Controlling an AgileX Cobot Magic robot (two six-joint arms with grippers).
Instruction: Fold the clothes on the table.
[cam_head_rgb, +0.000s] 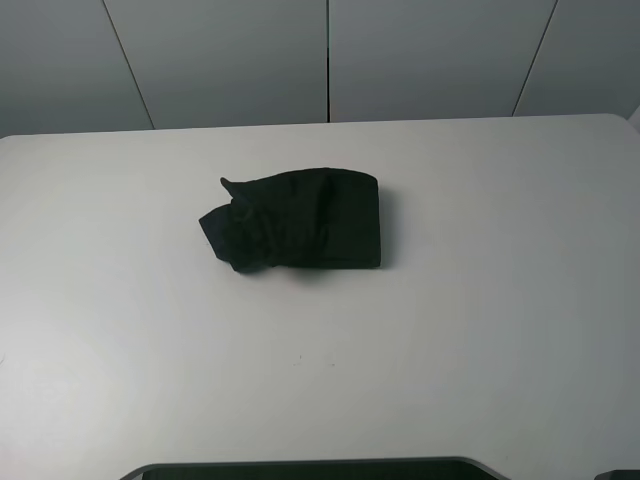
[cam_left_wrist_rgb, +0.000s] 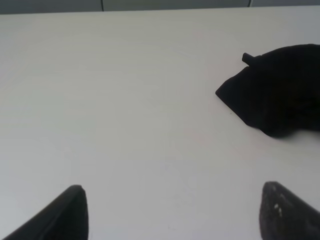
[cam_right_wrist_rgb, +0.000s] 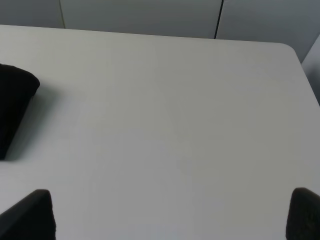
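Observation:
The black T-shirt (cam_head_rgb: 298, 220) lies in a compact folded bundle near the middle of the white table (cam_head_rgb: 480, 330); its print and neck label are hidden. It also shows in the left wrist view (cam_left_wrist_rgb: 277, 90) and at the edge of the right wrist view (cam_right_wrist_rgb: 12, 105). My left gripper (cam_left_wrist_rgb: 175, 212) is open and empty, set back from the shirt over bare table. My right gripper (cam_right_wrist_rgb: 172, 215) is open and empty, also away from the shirt. Neither gripper shows in the exterior high view.
Grey wall panels (cam_head_rgb: 330, 60) stand behind the table's far edge. A dark curved edge (cam_head_rgb: 320, 468) shows along the table's near side. The table's rounded far right corner (cam_right_wrist_rgb: 292, 47) shows in the right wrist view.

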